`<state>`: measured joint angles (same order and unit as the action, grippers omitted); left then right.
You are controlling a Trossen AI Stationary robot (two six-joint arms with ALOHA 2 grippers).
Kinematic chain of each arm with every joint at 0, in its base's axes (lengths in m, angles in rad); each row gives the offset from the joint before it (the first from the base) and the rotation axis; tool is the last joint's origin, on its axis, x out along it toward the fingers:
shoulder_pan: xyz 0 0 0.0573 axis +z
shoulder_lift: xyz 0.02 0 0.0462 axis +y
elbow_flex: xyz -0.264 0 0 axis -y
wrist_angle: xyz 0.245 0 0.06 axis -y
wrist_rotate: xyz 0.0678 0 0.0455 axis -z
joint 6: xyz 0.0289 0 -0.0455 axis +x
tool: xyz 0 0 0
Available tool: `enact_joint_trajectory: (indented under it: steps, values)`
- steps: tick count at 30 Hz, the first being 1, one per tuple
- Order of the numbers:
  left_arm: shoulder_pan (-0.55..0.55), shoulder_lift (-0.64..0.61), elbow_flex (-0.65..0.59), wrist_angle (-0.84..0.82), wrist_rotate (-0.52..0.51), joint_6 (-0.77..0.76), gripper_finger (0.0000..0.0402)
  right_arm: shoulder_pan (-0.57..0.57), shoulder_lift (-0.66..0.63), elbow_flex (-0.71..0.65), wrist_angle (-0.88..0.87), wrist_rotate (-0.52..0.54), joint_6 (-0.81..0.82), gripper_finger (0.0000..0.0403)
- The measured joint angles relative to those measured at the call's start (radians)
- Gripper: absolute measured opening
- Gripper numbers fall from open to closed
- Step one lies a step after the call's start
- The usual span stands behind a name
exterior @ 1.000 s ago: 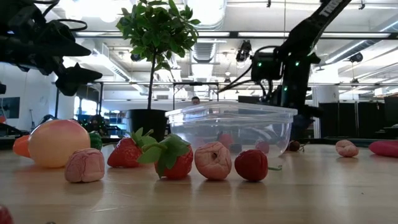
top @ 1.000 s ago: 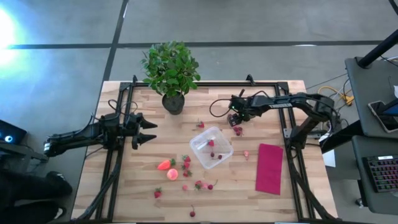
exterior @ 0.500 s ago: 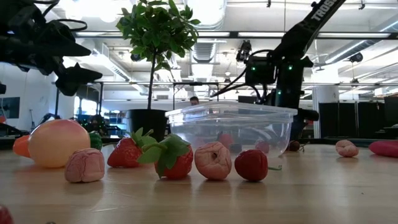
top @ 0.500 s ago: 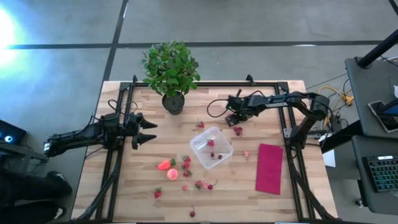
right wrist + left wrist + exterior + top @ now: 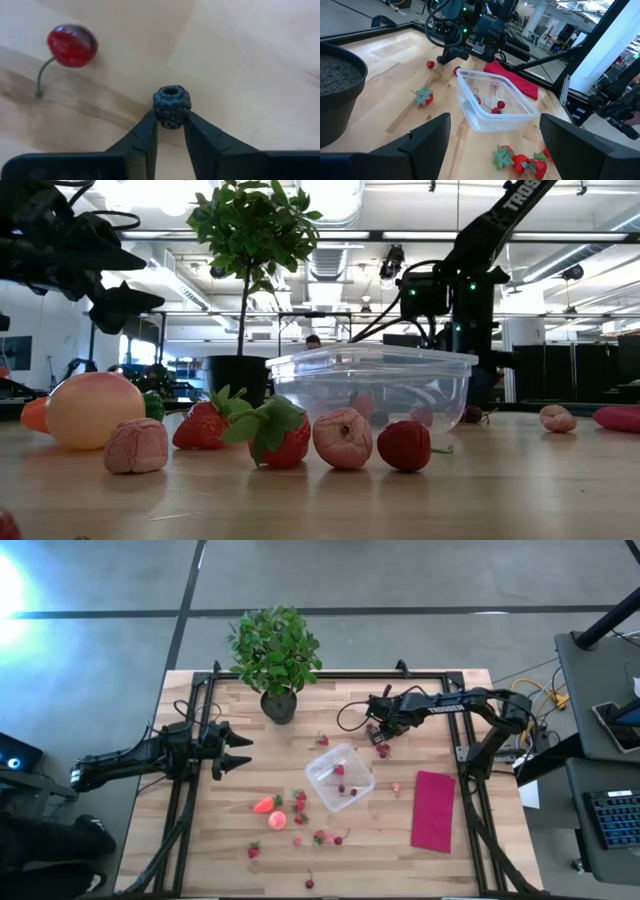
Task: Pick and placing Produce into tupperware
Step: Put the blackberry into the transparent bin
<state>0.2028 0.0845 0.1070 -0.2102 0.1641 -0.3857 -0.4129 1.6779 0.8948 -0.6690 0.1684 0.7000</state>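
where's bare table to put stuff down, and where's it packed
Bare wood lies between the left gripper and the tupperware, and along the near edge below the magenta cloth. It is crowded with produce below the tupperware's left side.

A light wooden table (image 5: 210,850) carries scattered produce (image 5: 298,805), clear tupperware (image 5: 340,777), potted plant (image 5: 275,655) and magenta cloth (image 5: 434,810)

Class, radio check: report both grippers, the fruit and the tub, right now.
Right gripper shut on dark berry, cherry beside it. Left gripper open, waiting at table's left. Clear tupperware holds a few fruits; nothing blocking.
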Motion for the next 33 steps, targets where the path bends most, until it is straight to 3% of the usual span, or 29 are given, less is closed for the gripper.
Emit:
enact_joint_trajectory:
  steps: [6,16,22,33]
  values:
    - [0.000,0.000,0.000,0.000,0.000,0.000,0.0293,0.000,-0.001,0.006,0.001,0.015,0.006,0.0072]
    - [0.000,0.000,0.000,0.000,0.000,0.000,0.0293,-0.013,-0.002,0.052,0.005,-0.008,-0.002,0.0161]
    - [0.000,0.000,0.000,0.000,0.000,0.000,0.0293,-0.047,0.000,0.051,-0.001,-0.019,-0.010,0.0193]
    - [0.000,0.000,0.000,0.000,0.000,0.000,0.0293,-0.052,0.000,0.050,0.004,-0.032,-0.020,0.0171]
